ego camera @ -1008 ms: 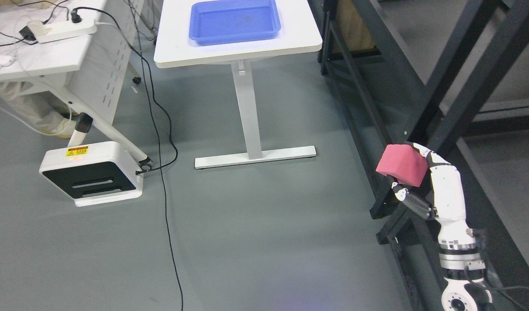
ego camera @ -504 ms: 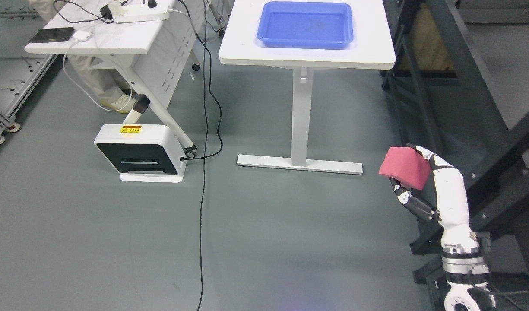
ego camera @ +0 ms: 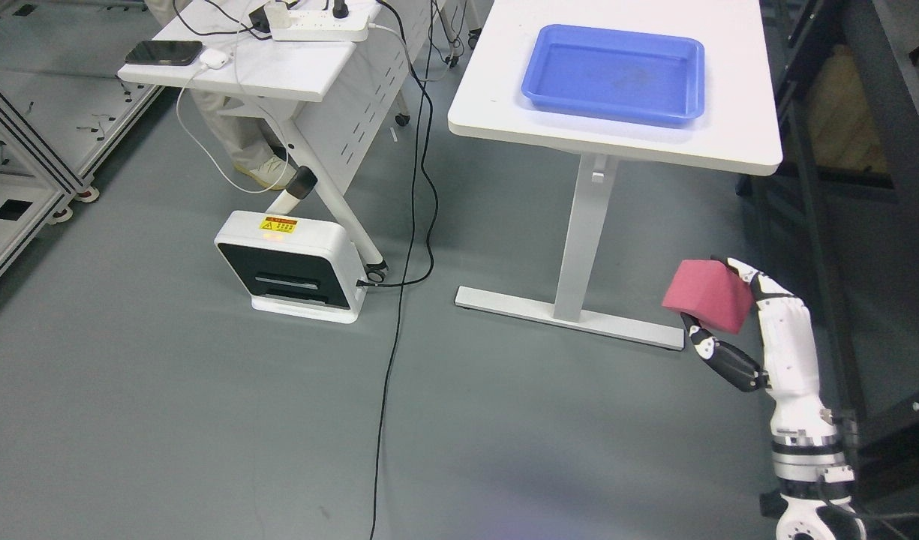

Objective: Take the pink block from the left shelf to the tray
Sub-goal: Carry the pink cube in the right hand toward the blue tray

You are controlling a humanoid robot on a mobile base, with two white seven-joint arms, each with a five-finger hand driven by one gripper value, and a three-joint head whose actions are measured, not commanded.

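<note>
While gripped in right hand (ego camera: 737, 330), pink block (ego camera: 705, 294) hangs above floor; blue tray (ego camera: 614, 73) sits on white table (ego camera: 729, 142), well apart.

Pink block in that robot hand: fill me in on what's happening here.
The robot's right hand grips the pink block, holding it in the air above table height, short of the white table. The blue tray sits empty on that table, away from the hand, so the block is not yet delivered. The left arm is out of view.
</note>
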